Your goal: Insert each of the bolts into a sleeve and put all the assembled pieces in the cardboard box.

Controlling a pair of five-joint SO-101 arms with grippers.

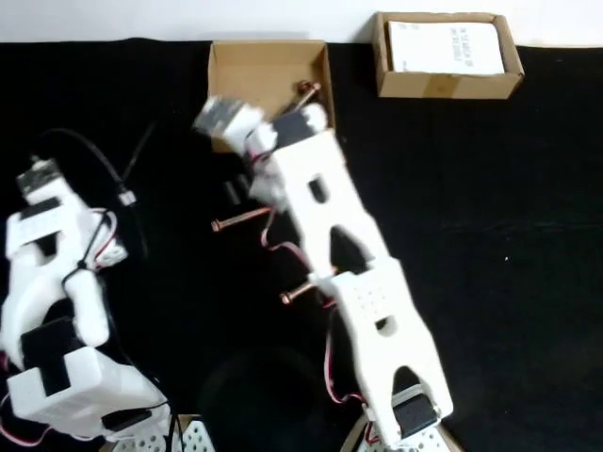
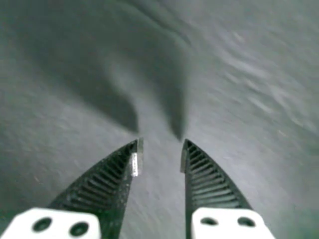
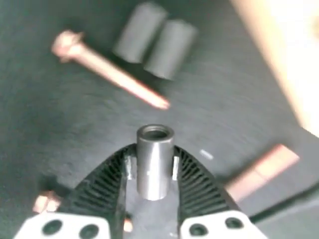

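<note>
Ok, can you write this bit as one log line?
right gripper: shut on sleeve | left gripper: open, empty | bolt: lying loose

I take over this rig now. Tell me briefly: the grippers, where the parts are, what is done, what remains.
Left gripper: open, empty, over bare table.
Right gripper: shut on a sleeve, no bolt in it yet, beside the cardboard box.
On the table: upper bolt, lower bolt, two spare sleeves side by side.
Third bolt at the box's right wall; sleeved or not, cannot tell.
Left: sleeve the bolts, box all pieces.
</note>
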